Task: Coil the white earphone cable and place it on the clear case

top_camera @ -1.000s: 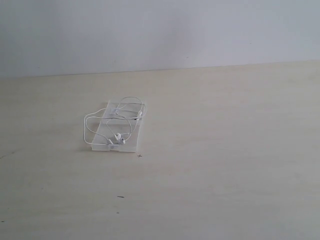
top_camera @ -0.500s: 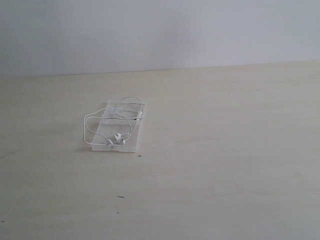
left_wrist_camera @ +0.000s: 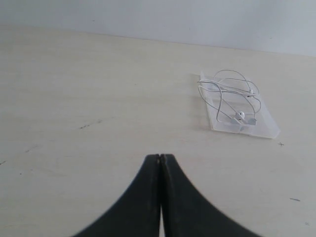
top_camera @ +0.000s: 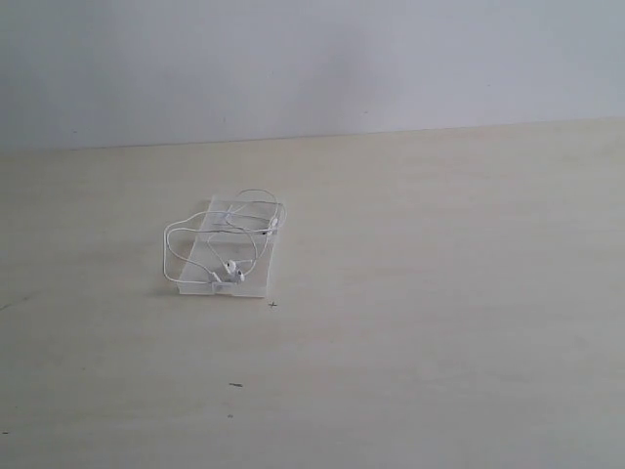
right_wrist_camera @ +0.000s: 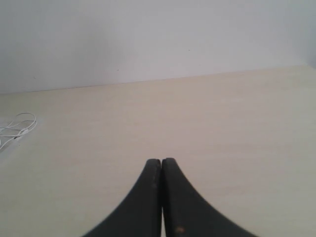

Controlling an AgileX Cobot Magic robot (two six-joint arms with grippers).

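Note:
The white earphone cable (top_camera: 227, 234) lies in loose loops on the clear case (top_camera: 252, 278), which rests flat on the pale table, left of centre in the exterior view. One loop hangs off the case's left side. Both earbuds sit near the case's near end. The left wrist view shows the same cable (left_wrist_camera: 228, 94) and case (left_wrist_camera: 266, 126) some way off from my left gripper (left_wrist_camera: 159, 157), which is shut and empty. My right gripper (right_wrist_camera: 161, 161) is shut and empty too, with only a bit of the cable (right_wrist_camera: 17, 126) at that view's edge. Neither arm appears in the exterior view.
The table (top_camera: 439, 293) is a wide pale wooden surface, ending at a white wall (top_camera: 312, 59) behind. A few small dark specks (top_camera: 235, 385) mark the wood near the case.

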